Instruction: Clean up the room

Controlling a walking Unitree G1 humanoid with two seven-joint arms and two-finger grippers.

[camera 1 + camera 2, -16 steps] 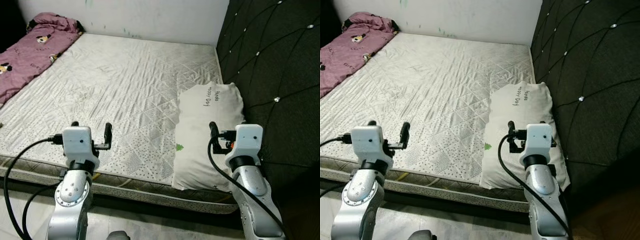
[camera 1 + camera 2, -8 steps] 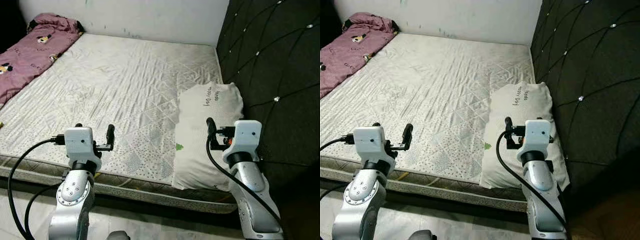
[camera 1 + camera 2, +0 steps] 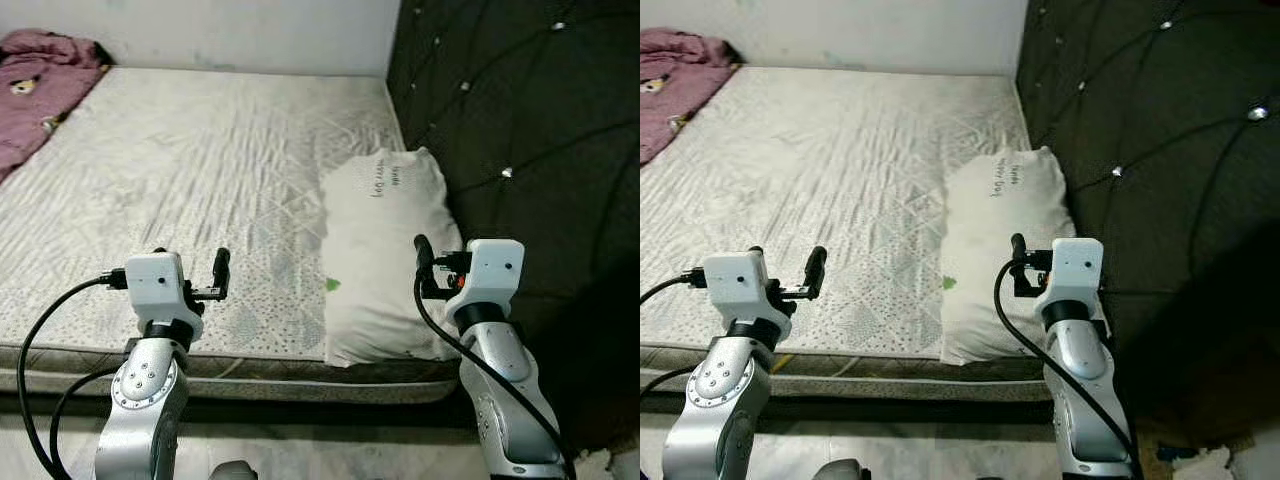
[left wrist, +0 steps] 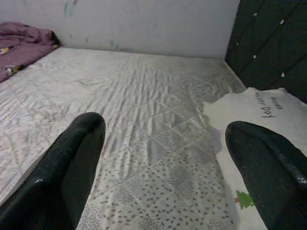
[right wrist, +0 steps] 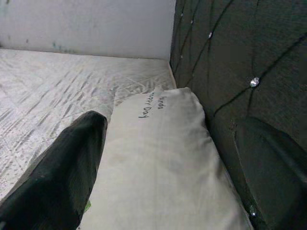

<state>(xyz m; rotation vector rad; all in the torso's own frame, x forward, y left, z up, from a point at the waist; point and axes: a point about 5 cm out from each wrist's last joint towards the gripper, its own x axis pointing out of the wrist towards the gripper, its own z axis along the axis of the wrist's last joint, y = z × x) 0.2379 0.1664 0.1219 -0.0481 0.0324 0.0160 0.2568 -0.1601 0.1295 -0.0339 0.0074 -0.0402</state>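
Pillow point(image 3: 385, 260) now sits closer to the middle of my head view than it did a moment ago, and the pink blanket point(image 3: 40, 70) has slid off toward the far left corner; the whole scene shifted together, so I read that as the robot turning right toward the headboard point(image 3: 510, 130), not anything moving on the bed. To me that means the pillow is the next thing to tidy.

It lies at the right side of the mattress point(image 3: 180, 190), its edge against the dark tufted headboard, soft and slightly crumpled, off-white with handwriting near its far end and a small green tree print near the front. The mattress cover is quilted in diamonds, wrinkled, with a speckled band along the near edge.

Left gripper point(image 4: 168, 163) hovers over the near edge of the mattress, jaws released and wide apart. Right gripper point(image 5: 172, 163) hangs above the pillow's near end, jaws likewise spread, holding nothing.
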